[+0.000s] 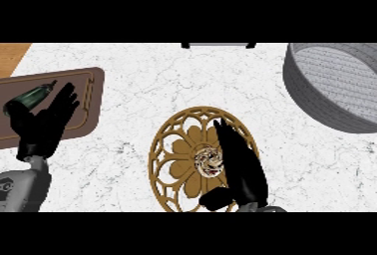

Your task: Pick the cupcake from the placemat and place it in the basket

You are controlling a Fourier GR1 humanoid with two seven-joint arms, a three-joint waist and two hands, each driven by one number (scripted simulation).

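Your right hand (239, 164) has its fingers straight and close together, pointing toward twelve o'clock, with the thumb out at the seven o'clock side; they hold nothing. The cupcake (208, 162) sits just beside those fingers, on their nine o'clock side, at the middle of the round gold placemat (173, 159). Whether the fingers touch it, you cannot tell from this view.

So nothing is done yet: the cupcake is not gripped or lifted. Left for you, I judge, are the grasp, the lift, and the carry to the grey basket (335, 84), which stands well apart at about two o'clock from the placemat.

Your left hand (44, 122) rests open at nine o'clock, fingers up, over a brown tray (85, 99) holding a dark green bottle (29, 97).
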